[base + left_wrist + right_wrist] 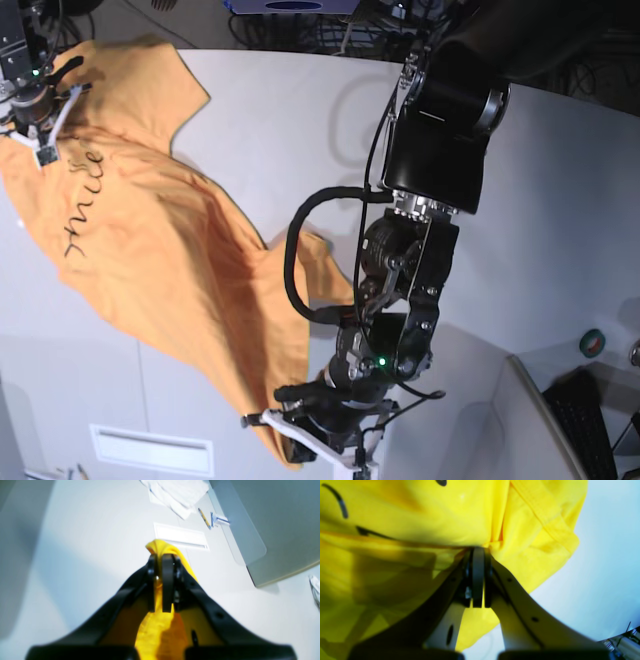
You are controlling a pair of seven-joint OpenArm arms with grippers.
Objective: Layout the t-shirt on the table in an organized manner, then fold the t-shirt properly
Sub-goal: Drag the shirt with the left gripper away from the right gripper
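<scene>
T-shirt (170,250): an orange garment stretched out across the table (290,110); its long axis runs diagonally in the base view, from the far-left corner down to the near-centre edge.
Lettering (82,200): thin black cursive, facing up, near the far-left end of the t-shirt.
Sleeve: one short sleeve fans out at the far end of the t-shirt, toward the table's curved edge.
Left gripper (161,555): at the t-shirt's near end, fingers pressed together on a bunched fold of orange cloth that pokes out past the tips.
Left arm (430,170): bulky and black, reaching down from above over the table to the t-shirt's near end.
Right gripper (478,551): at the t-shirt's far-left end, fingers clamped together on the fabric beside a stitched hem.
Right arm: only its wrist shows, just above the lettering.
</scene>
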